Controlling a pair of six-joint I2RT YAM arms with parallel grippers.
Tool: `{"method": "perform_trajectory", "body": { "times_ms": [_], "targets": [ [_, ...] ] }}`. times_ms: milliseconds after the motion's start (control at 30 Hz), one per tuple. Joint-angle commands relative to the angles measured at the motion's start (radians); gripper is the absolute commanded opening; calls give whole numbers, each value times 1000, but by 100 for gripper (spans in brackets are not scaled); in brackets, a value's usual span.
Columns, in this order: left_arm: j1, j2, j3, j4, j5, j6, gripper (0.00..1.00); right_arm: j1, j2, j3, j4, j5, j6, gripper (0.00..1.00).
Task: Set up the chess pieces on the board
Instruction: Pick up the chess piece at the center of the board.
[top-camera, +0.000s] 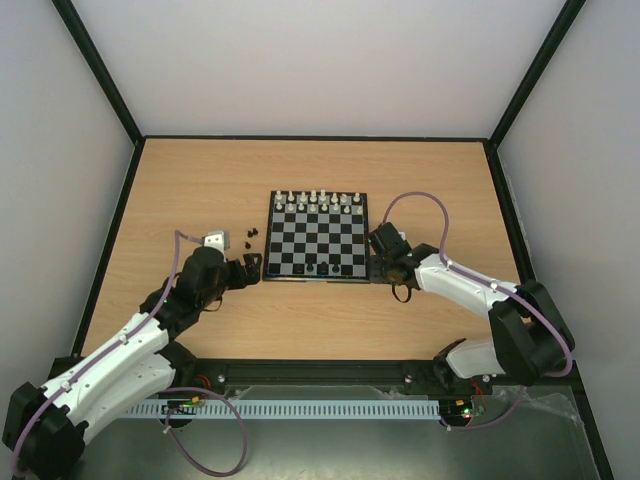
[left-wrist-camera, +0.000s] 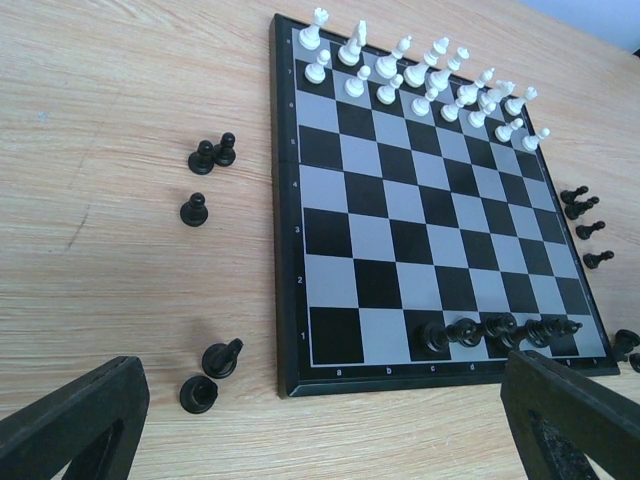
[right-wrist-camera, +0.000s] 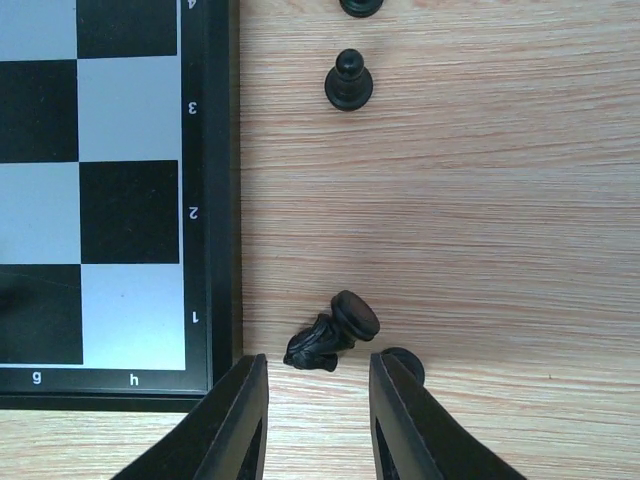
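Your left gripper (top-camera: 248, 267) stands wide and empty off the near-left corner of the board (left-wrist-camera: 283, 250). Left of the board, five loose chess pieces (left-wrist-camera: 193, 209) sit on the table (left-wrist-camera: 90, 110): three upright farther out, two upright close ahead of its left finger. On the board, black figures line part of the near row and white pieces (left-wrist-camera: 400, 70) fill the far two. Your right gripper (right-wrist-camera: 315, 385) is narrowly parted, holding nothing. A fallen piece (right-wrist-camera: 322, 340) lies just ahead of its fingertips, beside the board's h1 corner.
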Motion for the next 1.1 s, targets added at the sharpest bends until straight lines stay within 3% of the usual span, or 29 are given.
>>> {"method": "perform_trajectory", "body": {
  "times_ms": [0, 133, 633, 1067],
  "targets": [
    [-2, -1, -19, 16, 12, 5, 99, 6, -3, -10, -47, 8, 18, 29],
    [-3, -4, -23, 19, 14, 4, 100, 10, -2, -29, 1, -53, 31, 26],
    [-3, -3, -27, 23, 25, 7, 100, 9, -29, -20, -107, 172, 113, 31],
    [-3, 7, -23, 21, 34, 8, 100, -20, -21, -87, -23, 96, 132, 30]
  ]
}}
